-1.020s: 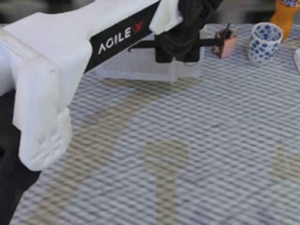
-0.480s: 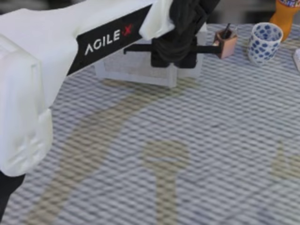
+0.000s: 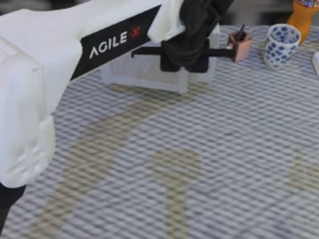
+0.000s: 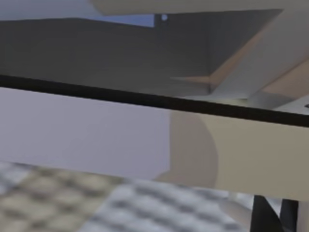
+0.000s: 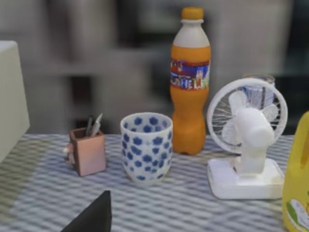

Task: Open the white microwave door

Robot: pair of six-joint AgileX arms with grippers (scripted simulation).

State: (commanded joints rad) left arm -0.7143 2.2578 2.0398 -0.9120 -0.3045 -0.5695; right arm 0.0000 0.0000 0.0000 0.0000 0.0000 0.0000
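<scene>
The white microwave (image 3: 203,74) stands at the back of the table, mostly covered by my left arm. Its door (image 3: 134,69), with the grey mesh window, faces the front and slants slightly outward at its right end. My left gripper (image 3: 185,54) is a black mass pressed against the door's right edge, beside the knob panel. In the left wrist view the white door panel (image 4: 82,130) fills the picture, with a dark cavity behind it. My right gripper (image 5: 95,218) is parked off to the right and shows only in the right wrist view, where a corner of the microwave (image 5: 9,96) appears.
Right of the microwave stand a pink pen holder (image 3: 240,46), a blue-flowered cup (image 3: 281,45) and an orange soda bottle (image 3: 304,15). Farther right, the right wrist view shows a white desk fan (image 5: 246,145) and a yellow bottle (image 5: 297,193).
My left arm shifted left and slightly forward during the first half second, and the door's right edge came a little forward with it. Since then nothing has visibly moved.
</scene>
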